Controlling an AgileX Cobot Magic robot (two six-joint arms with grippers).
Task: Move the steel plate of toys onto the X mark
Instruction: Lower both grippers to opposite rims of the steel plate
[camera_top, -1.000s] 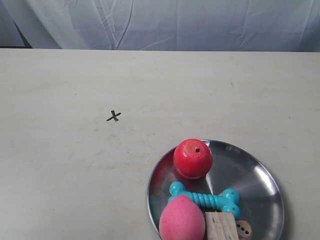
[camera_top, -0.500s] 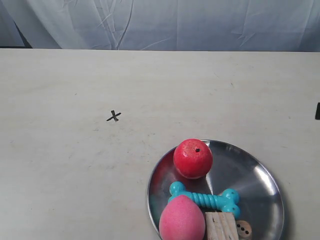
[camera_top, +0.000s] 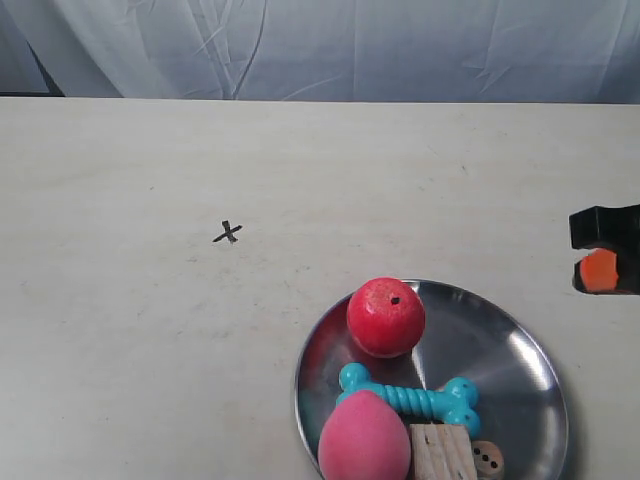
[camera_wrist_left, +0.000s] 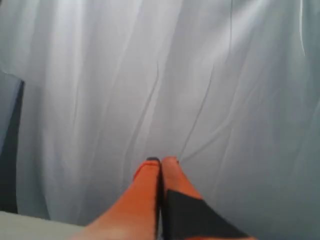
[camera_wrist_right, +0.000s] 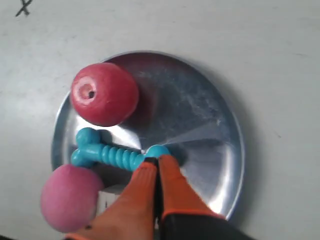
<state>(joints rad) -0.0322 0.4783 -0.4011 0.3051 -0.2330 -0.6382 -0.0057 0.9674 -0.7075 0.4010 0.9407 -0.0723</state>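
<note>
The steel plate (camera_top: 520, 370) (camera_wrist_right: 200, 115) lies on the table at the exterior view's lower right. It holds a red ball (camera_top: 385, 317) (camera_wrist_right: 104, 93), a pink egg (camera_top: 363, 437), a turquoise bone (camera_top: 410, 397) (camera_wrist_right: 112, 154), a wooden cube (camera_top: 442, 452) and a small wooden button. The X mark (camera_top: 228, 233) (camera_wrist_right: 23, 7) is up and to the left of the plate, well apart from it. My right gripper (camera_wrist_right: 158, 160) is shut and empty, and hovers above the plate by the bone's end. My left gripper (camera_wrist_left: 161, 160) is shut, empty and faces the curtain.
A black and orange gripper part (camera_top: 603, 264) of the arm at the exterior view's right pokes in from that edge, above the plate's far side. A white curtain (camera_top: 330, 45) hangs behind the pale table (camera_top: 150, 330).
The black and orange gripper part has come into the exterior view from the right edge. The plate and toys have not moved.
</note>
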